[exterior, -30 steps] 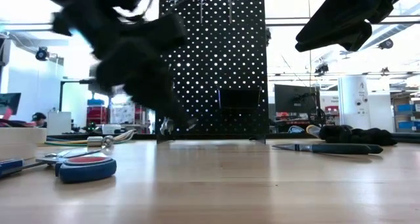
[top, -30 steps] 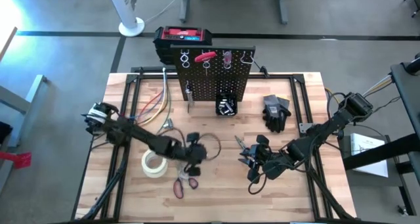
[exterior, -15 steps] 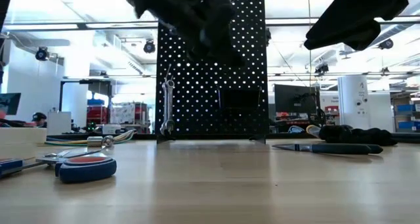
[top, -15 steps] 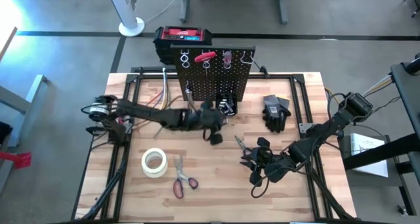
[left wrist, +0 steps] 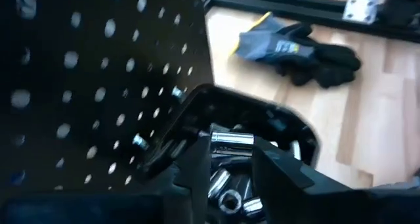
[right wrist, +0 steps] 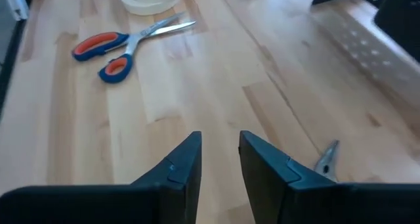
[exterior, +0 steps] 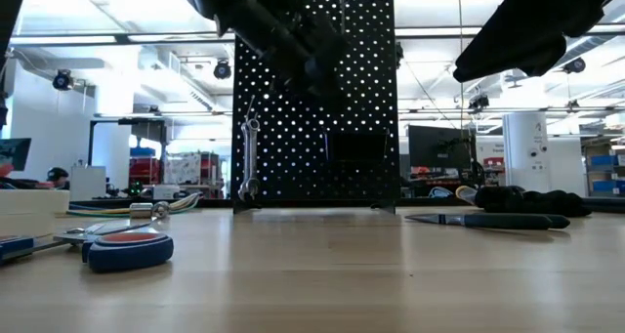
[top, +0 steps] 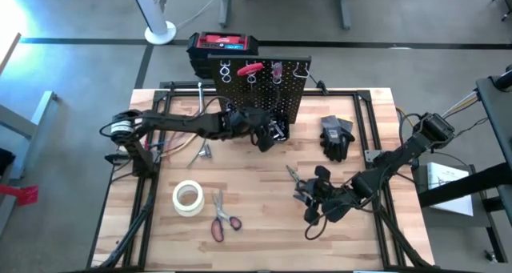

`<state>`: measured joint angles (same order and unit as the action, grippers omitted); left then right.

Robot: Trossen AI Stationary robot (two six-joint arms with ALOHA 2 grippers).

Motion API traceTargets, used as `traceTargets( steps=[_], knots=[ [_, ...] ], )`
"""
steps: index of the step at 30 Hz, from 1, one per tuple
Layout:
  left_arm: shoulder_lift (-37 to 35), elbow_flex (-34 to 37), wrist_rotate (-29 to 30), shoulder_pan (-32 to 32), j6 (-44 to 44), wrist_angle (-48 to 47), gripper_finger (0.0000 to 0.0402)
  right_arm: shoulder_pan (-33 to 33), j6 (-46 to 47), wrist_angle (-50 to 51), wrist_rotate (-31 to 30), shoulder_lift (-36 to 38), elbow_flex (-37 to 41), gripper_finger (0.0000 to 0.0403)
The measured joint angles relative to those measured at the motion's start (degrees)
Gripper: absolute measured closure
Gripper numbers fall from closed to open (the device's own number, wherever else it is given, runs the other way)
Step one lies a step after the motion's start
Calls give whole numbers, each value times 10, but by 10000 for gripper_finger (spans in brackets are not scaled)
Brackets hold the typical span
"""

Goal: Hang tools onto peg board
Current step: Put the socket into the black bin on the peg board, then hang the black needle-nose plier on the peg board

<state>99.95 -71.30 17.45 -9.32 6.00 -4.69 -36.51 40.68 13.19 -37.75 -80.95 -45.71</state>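
Left hand holds a socket above the bin.

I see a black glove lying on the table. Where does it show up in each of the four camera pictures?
High view: the black glove lies right of the peg board.
Low view: it is a dark heap at the right edge, right of the board.
Left wrist view: near the top, past the board.
Right wrist view: not in it.
Shared landmark: the peg board.

Grey concrete floor, white pedestal fan, wooden table, bright ceiling strip lights, shelving behind.
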Motion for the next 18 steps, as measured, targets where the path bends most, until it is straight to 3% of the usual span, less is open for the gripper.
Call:
traceTargets(
  steps=[10, 18],
  knots=[
    [1, 18, 0, 1, 0, 19, 189, 0, 24, 20, -29, 0, 0, 270],
    [1, 20, 0, 25, -5, 20, 168, 0, 95, 99, -43, 0, 3, 235]
  ],
)
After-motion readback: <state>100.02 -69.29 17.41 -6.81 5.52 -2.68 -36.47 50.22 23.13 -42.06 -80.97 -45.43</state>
